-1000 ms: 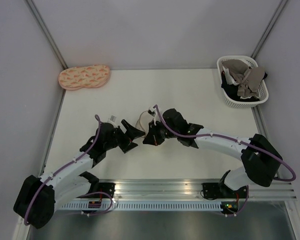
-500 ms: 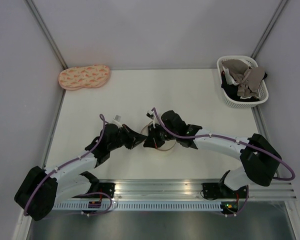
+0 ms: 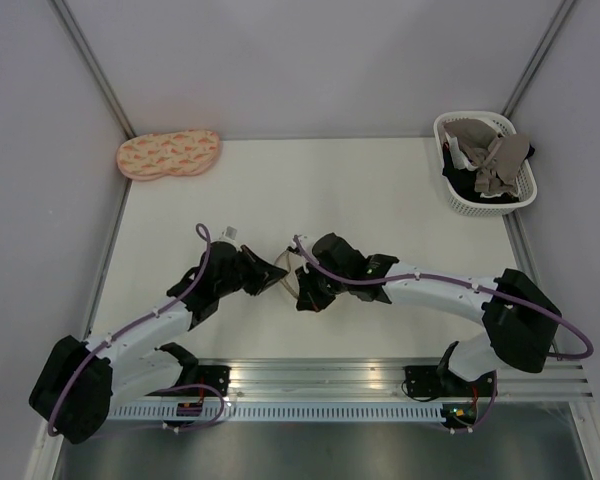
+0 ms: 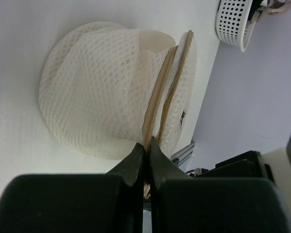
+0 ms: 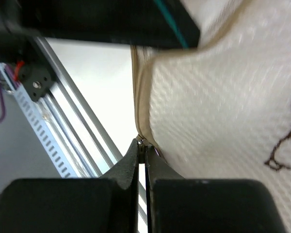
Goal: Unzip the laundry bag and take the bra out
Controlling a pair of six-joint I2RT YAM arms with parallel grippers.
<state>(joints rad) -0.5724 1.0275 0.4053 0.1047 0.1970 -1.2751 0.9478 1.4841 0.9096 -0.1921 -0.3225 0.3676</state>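
Note:
The laundry bag point(image 3: 290, 274) is a cream-white mesh disc with a tan zipper rim point(image 4: 161, 104), held on edge between my two grippers near the table's front middle. My left gripper point(image 4: 147, 145) is shut on the tan rim, its fingers point(image 3: 274, 280) at the bag's left side. My right gripper point(image 5: 142, 149) is shut on the small metal zipper pull at the rim, at the bag's near right side point(image 3: 303, 297). The black drawing point(image 5: 281, 150) on the bag's face shows in the right wrist view. The bra is out of view.
A pink-orange patterned pouch point(image 3: 168, 154) lies at the back left. A white perforated basket point(image 3: 485, 165) of beige and black clothes stands at the back right, also in the left wrist view point(image 4: 235, 24). An aluminium rail point(image 3: 310, 375) runs along the near edge.
My left gripper, open a second ago, has shut on the bag's rim. The right gripper has shifted nearer with the zipper pull.

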